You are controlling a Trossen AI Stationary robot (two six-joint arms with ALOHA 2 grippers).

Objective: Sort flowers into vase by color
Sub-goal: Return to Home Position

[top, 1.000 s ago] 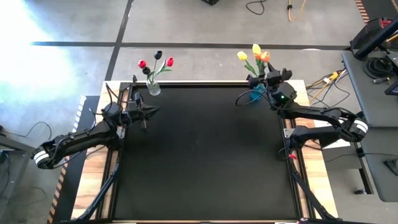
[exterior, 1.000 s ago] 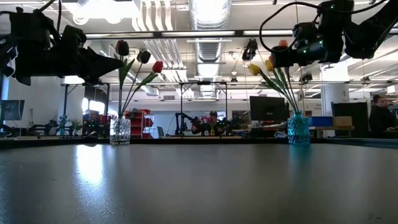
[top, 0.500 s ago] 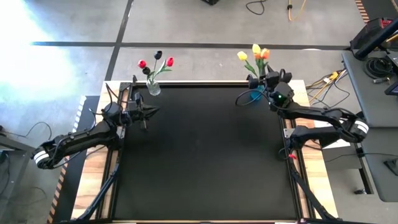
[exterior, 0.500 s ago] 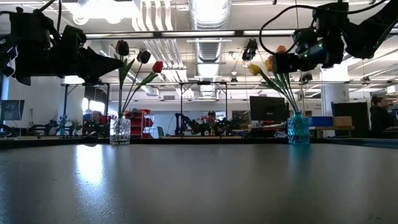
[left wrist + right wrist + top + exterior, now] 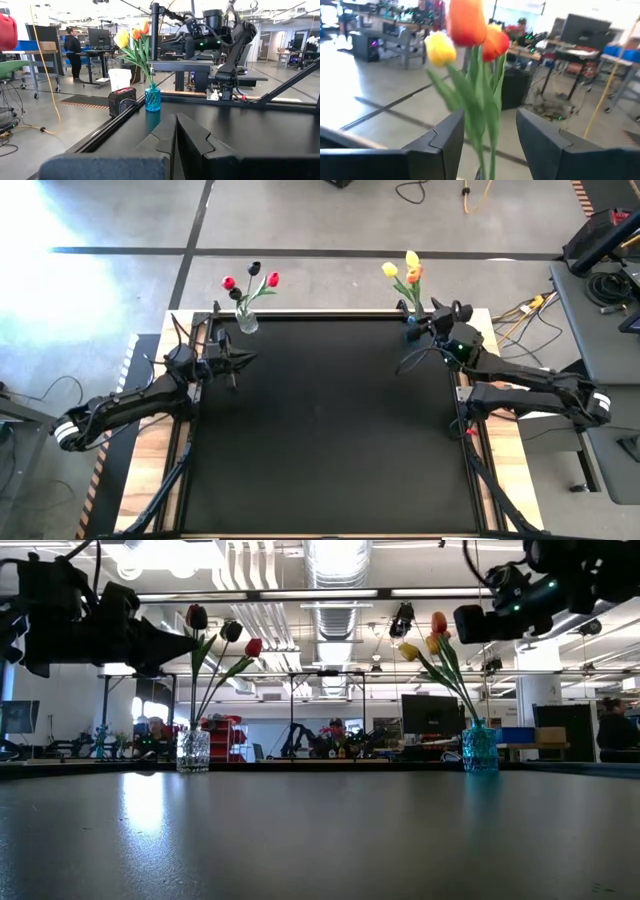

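A clear glass vase (image 5: 246,323) at the table's (image 5: 320,430) far left corner holds red and near-black tulips (image 5: 272,279), and the left gripper (image 5: 175,125) waits near it, jaws together and empty. At the far right corner, a blue vase (image 5: 480,750) holds yellow and orange tulips (image 5: 411,258), with the right gripper (image 5: 489,117) near their stems, jaws apart, gripping nothing. No flowers lie loose, so sorting looks finished.

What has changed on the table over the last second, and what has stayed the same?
The right gripper, open, has drawn back from the blue vase towards its own side of the table, leaving the orange tulip standing free beside the yellow ones. The left gripper, shut, the clear vase with its red and dark tulips, and the blue vase have not moved.
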